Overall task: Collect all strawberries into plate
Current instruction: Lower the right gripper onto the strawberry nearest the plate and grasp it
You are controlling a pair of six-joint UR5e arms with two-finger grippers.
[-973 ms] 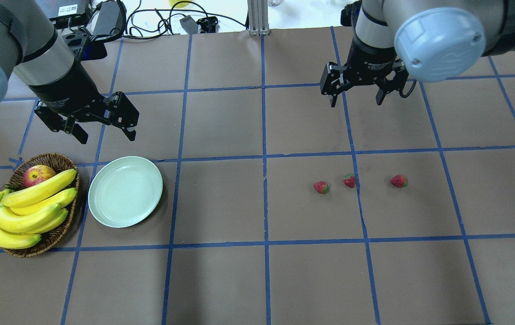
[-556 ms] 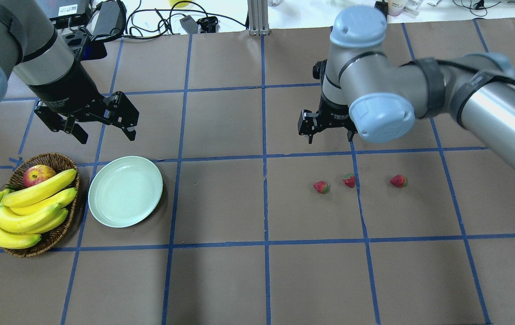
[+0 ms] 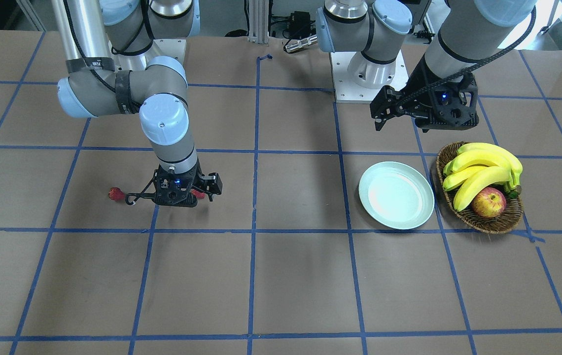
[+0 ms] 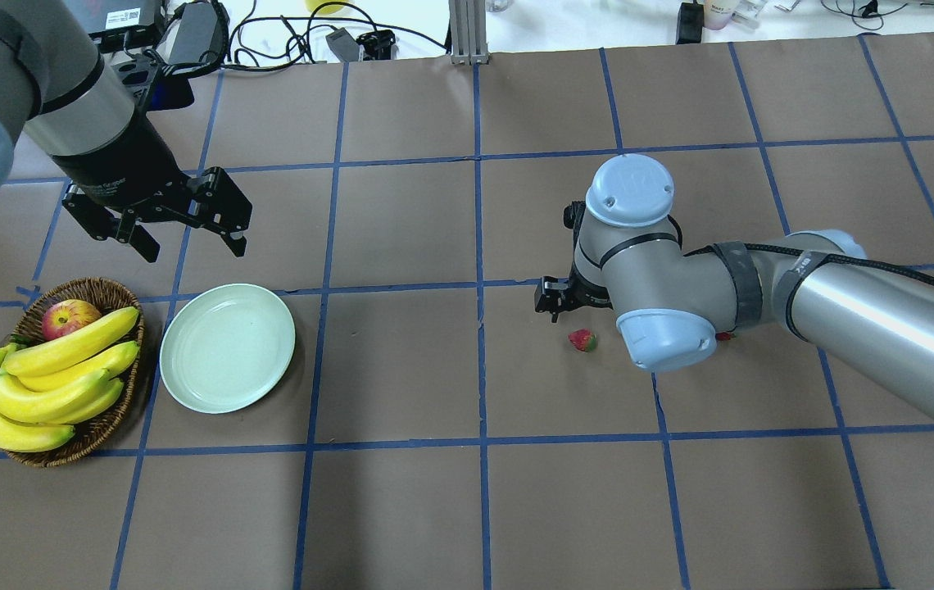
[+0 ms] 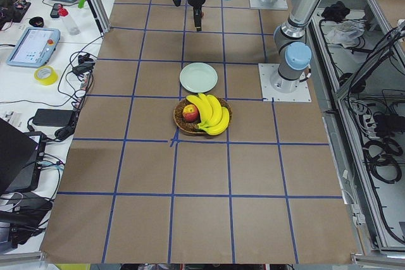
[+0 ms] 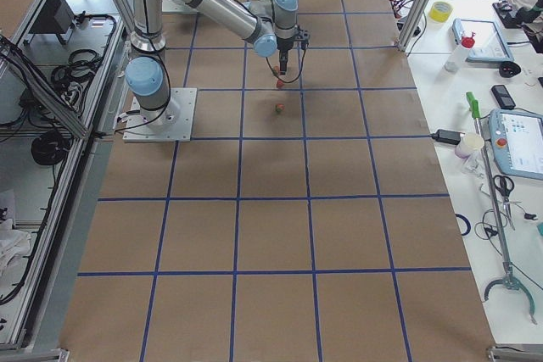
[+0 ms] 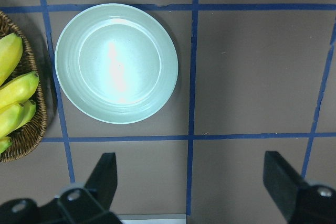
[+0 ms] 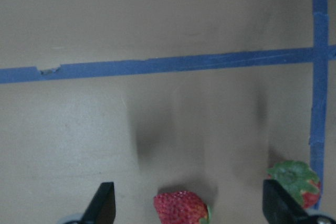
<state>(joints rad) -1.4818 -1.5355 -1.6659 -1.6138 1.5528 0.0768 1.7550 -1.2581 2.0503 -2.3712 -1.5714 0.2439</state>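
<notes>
**Over the strawberries: right arm brought down for a first pick**

Across the brown paper-covered tabletop with its blue tape grid, one large change is seen. The grey right arm, held high and away from the fruit a second ago, has been swung in and lowered over the row of berries. The grey left arm has not been moved and is held high near the plate.

The brown wicker basket is set at the robot's left and is filled with yellow bananas and a red-yellow apple. The round pale mint-green plate lies just beside it, bare.

The left fingers are spread wide with nothing between them. The right fingers are likewise spread wide, and nothing is gripped yet.

The small red strawberries are all on the tabletop, well apart from the plate. In the right wrist view one is framed between the fingers at the lower edge. A second, with more green cap shown, lies just beside one finger. A third is seen clear of the arm in the front-facing view.

The approach is judged nearly done. A little more descent and a closing of the fingers are called for, then a carry across to the plate. No berry has been collected, so the task is judged to be at its start. The neighbouring berry could be nudged as the fingers are closed.
</notes>
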